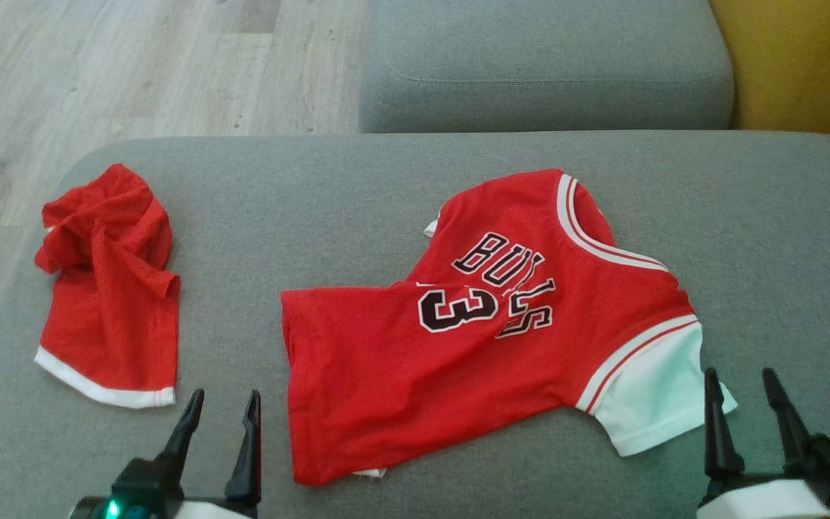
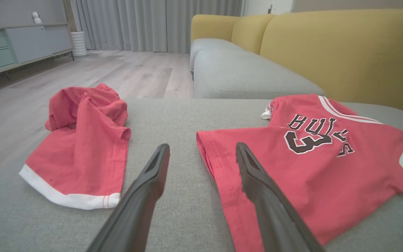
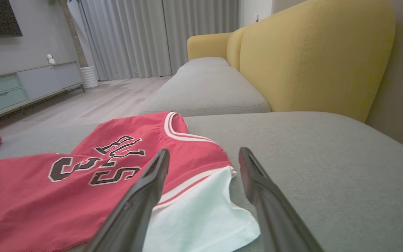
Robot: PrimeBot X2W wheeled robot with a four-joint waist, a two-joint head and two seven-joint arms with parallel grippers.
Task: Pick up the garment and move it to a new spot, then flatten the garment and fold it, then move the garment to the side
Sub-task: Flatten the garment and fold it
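Note:
A red garment, a jersey with "BULLS 3" lettering and white sleeves, lies partly folded over on the grey sofa seat. It also appears in the left wrist view and the right wrist view. My left gripper is open just left of the jersey's hem, its fingers over the bare seat. My right gripper stands open at the white sleeve, with nothing held.
Crumpled red shorts with a white hem lie at the seat's left end. A second grey cushion and a yellow backrest lie beyond. Wooden floor is off the left edge.

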